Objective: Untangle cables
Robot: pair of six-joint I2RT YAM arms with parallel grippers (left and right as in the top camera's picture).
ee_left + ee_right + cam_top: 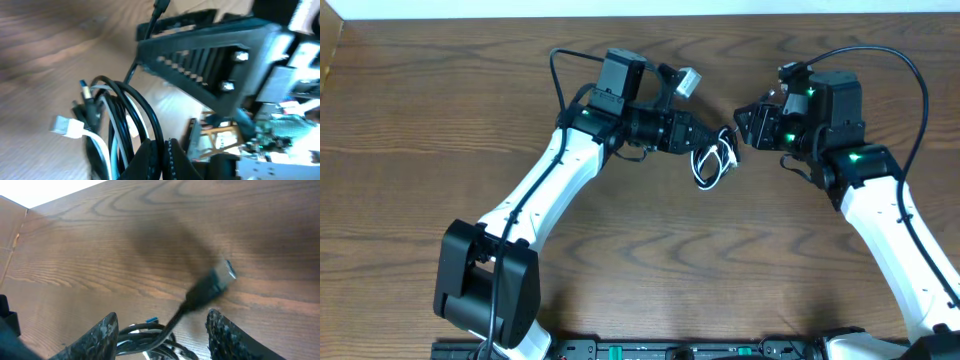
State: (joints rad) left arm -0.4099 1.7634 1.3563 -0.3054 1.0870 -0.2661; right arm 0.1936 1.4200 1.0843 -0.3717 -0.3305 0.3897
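Two grippers meet over the table (440, 120) in the overhead view. The left gripper (718, 138) is closed on the cables (712, 162), whose black and white loops lie just below its tip. The right gripper (744, 122) sits just beside it, apart from the loops; from this height its jaws are hard to judge.

From the left wrist, the fingers (150, 156) press together at the bottom edge, pinching loops of the black cable (150, 115) with the white cable (97, 145) alongside. Left of the fingertips a white plug (65, 126) and a blue-tipped plug (85, 92) stick out of the bundle. Ahead looms a black ribbed part (200, 65) of the other arm (sharper than the rest, which is smeared). Any print on the green board (272, 136) at the right is too blurred to read.

From the right wrist, the fingers (105, 332) stand about half apart and grip nothing. A black cord rises through the gap, clear of both pads, ending in a blurred black plug (220, 280) ahead of the right-hand finger. The rest of the bundle is cut off by the bottom edge.
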